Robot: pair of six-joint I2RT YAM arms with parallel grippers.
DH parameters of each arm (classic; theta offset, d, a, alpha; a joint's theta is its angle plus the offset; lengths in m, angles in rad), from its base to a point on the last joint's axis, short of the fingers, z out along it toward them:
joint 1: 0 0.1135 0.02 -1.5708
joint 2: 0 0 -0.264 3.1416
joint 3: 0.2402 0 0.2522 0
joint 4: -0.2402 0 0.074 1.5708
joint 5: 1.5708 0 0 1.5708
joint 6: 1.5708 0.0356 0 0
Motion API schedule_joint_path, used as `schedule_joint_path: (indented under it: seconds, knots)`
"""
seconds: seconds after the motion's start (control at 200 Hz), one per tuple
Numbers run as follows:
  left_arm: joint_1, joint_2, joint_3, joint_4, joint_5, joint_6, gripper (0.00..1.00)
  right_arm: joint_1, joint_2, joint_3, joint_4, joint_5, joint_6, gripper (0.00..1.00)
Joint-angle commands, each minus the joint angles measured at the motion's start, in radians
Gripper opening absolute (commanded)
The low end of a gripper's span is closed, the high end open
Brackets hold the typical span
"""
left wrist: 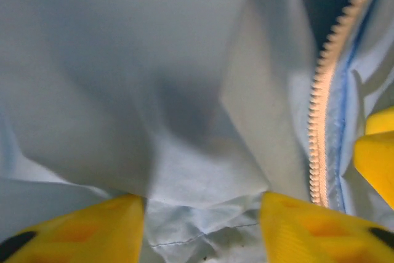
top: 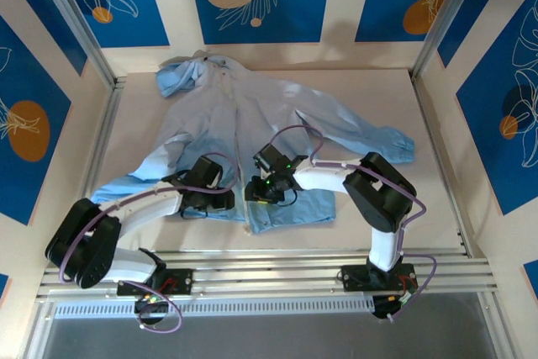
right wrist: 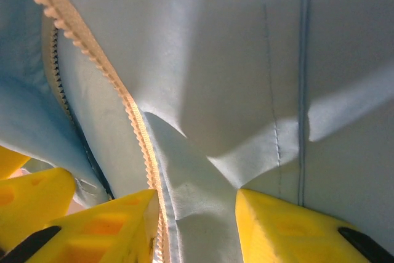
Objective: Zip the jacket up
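Observation:
The light-blue jacket point(top: 244, 115) lies spread flat on the table, hood at the back, hem toward the arm bases. Its pale zipper strip point(left wrist: 320, 121) runs down the open front. My left gripper point(top: 217, 199) is low on the left front panel near the hem. Its yellow fingers point(left wrist: 98, 229) are apart and press into a bunched fold of jacket fabric point(left wrist: 197, 152). My right gripper point(top: 259, 191) sits just right of the zipper. It is partly closed, one finger point(right wrist: 117, 229) against the zipper teeth point(right wrist: 132, 115), with a fold of cloth point(right wrist: 197, 195) between the fingers.
Metal frame rails point(top: 252, 262) run along the table's near edge, and patterned blue walls close in the sides and back. Both sleeves spread outward; the right cuff point(top: 395, 142) lies near the right wall. Each gripper's yellow finger shows at the edge of the other's wrist view.

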Motion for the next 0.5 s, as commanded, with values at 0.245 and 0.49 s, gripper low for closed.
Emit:
schedule_joint_path:
  seconds: [0.245,0.49]
  knots:
    - [-0.009,-0.128,0.062,-0.188,-0.101,0.035,0.0,-0.015,-0.056,-0.081,-0.04,0.005,0.02,0.4]
    - [-0.009,-0.182,0.059,-0.2,-0.098,-0.002,0.0,-0.043,-0.082,-0.129,-0.021,-0.018,0.02,0.4]
